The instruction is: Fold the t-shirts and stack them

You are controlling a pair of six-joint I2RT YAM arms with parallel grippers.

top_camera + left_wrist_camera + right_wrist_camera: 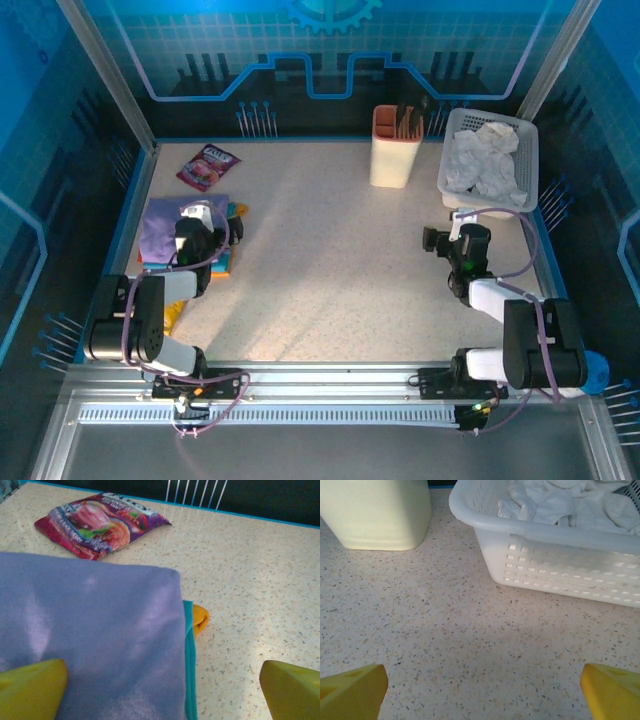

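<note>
From above: t-shirts (160, 235) stacked at the left side of the counter (330, 270), lavender on top. Left tool (198, 213) spread wide astride the stack's right edge, grasping nothing. Right tool (437, 240) likewise released, over bare counter near the white basket (528, 165). Snack packet (207, 166) beyond the stack.

Left wrist: lavender tee (100, 640) atop a teal tee (190, 675), orange cloth (199, 619) poking out beside.

Right wrist: yellow fingertips (350, 687) parted above speckled counter, basket and cream container (380, 515) ahead.
</note>
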